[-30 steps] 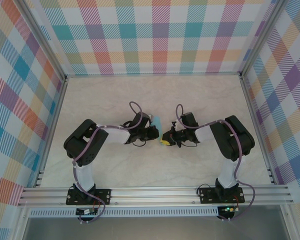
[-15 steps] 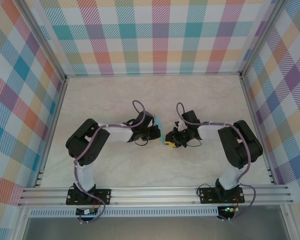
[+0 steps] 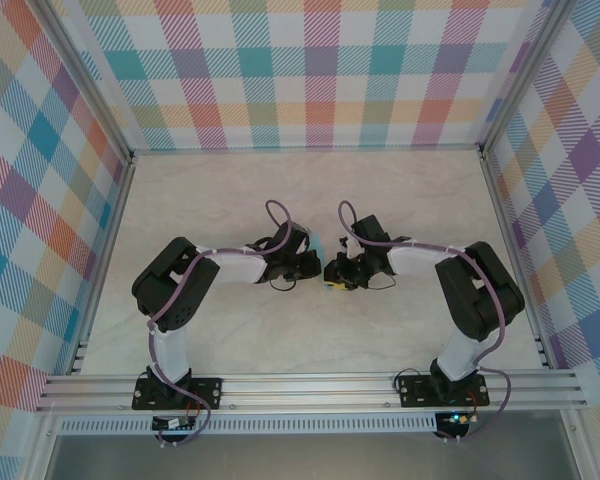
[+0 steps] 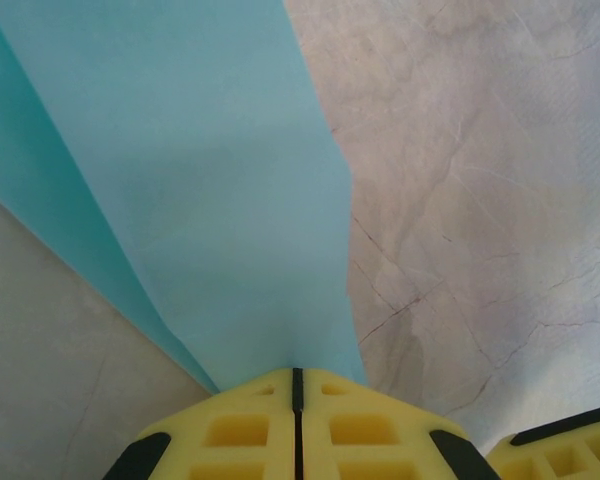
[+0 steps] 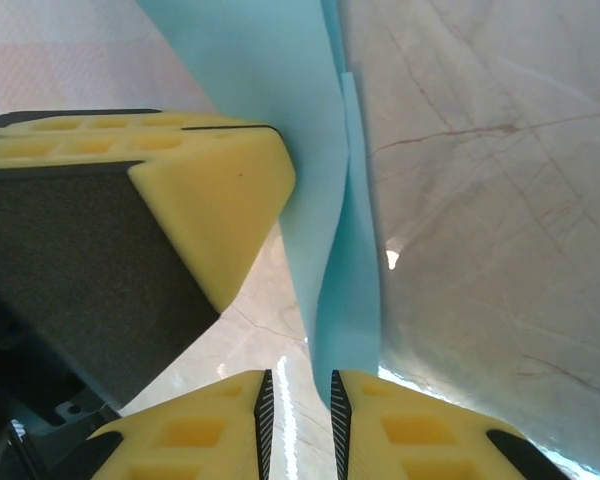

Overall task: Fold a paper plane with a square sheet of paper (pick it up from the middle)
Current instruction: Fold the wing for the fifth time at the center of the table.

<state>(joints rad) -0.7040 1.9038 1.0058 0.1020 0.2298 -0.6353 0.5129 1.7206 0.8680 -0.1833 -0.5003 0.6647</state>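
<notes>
Over the middle of the cream, marble-veined desk [image 3: 230, 200], the left gripper [image 4: 295, 380] presses its yellow, waffle-pocketed foam pads flat together on the paper [image 4: 210, 180]. The paper is thin, matte and light blue, folded into a long narrow strip with straight creases. Just beside it, the right gripper [image 5: 298, 402] stands a narrow slit apart, with the paper's lower edge at that slit, unpinched.

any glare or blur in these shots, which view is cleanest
Right wrist: a small bright glare spot on the table beside the paper. Left wrist: even light, no glare, table veins crisp. Top view: flat even light, only faint shadows, cleanest overall.
</notes>
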